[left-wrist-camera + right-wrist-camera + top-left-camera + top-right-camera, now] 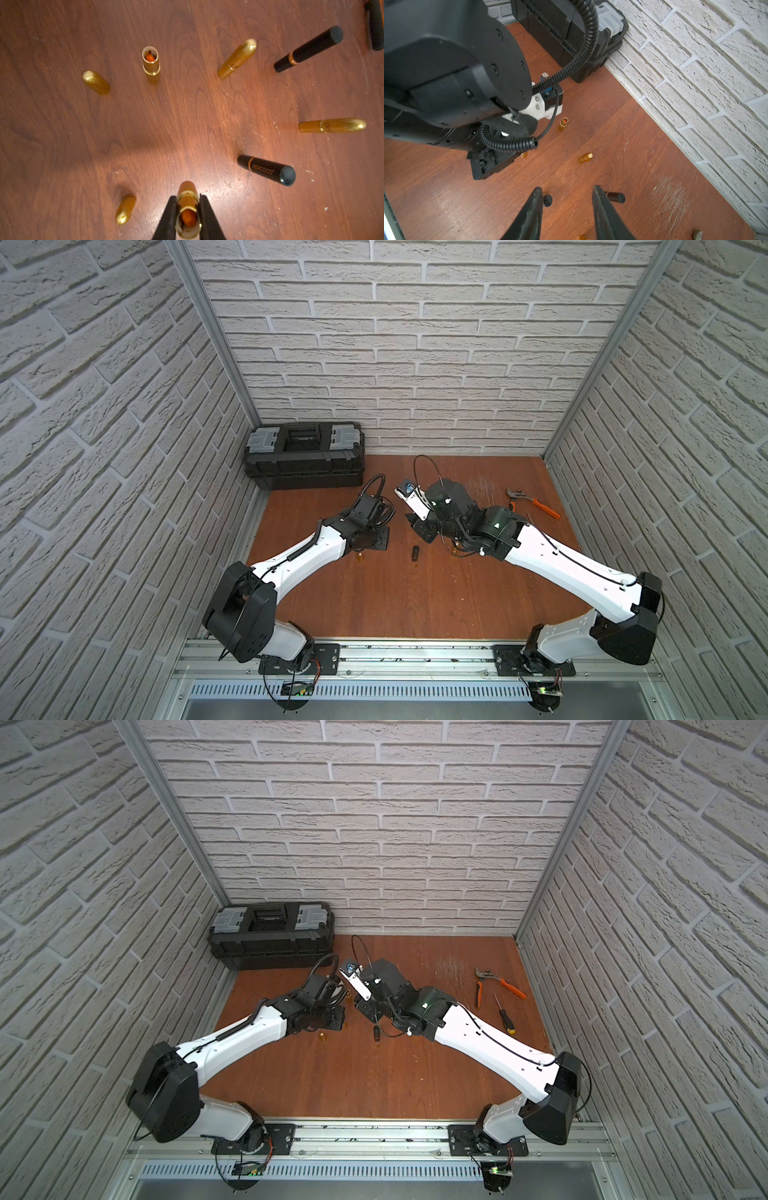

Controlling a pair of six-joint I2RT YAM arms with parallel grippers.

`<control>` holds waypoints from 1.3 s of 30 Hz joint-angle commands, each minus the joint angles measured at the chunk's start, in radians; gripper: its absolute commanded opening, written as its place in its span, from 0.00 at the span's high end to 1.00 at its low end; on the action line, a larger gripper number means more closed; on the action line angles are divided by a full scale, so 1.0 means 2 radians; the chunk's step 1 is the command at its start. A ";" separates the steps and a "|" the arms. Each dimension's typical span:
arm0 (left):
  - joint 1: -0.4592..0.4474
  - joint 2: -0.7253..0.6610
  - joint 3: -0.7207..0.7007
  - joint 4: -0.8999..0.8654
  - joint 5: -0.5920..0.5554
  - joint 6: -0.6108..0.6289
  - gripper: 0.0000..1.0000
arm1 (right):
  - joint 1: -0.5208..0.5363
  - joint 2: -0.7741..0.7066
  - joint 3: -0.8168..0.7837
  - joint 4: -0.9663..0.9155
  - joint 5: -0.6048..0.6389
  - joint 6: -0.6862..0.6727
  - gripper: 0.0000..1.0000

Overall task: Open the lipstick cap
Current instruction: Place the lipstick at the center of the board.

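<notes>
My left gripper is shut on a gold lipstick whose top is uncapped, with the orange stick showing inside the tube. A loose gold cap sits on the wooden table close beside it. In the top views the left gripper hangs low over the table's middle. My right gripper faces it from the right, open, with nothing held between its fingers. In both top views the held lipstick is hidden under the arms.
Around stand another uncapped gold lipstick, a gold cap, two capped gold lipsticks and two black ones. A black toolbox sits at the back left. Orange pliers and a screwdriver lie at the right.
</notes>
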 commanded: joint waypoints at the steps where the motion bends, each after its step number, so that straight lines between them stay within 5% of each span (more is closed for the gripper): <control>1: -0.008 0.017 -0.012 0.017 -0.034 0.012 0.82 | 0.002 -0.002 0.003 0.006 0.011 0.007 0.59; 26: -0.032 0.037 -0.071 0.067 -0.064 -0.001 0.80 | 0.002 0.031 0.026 -0.012 0.014 -0.002 0.59; 39: -0.040 0.035 -0.076 0.065 -0.076 -0.010 0.64 | 0.002 0.032 0.018 -0.011 0.015 0.003 0.59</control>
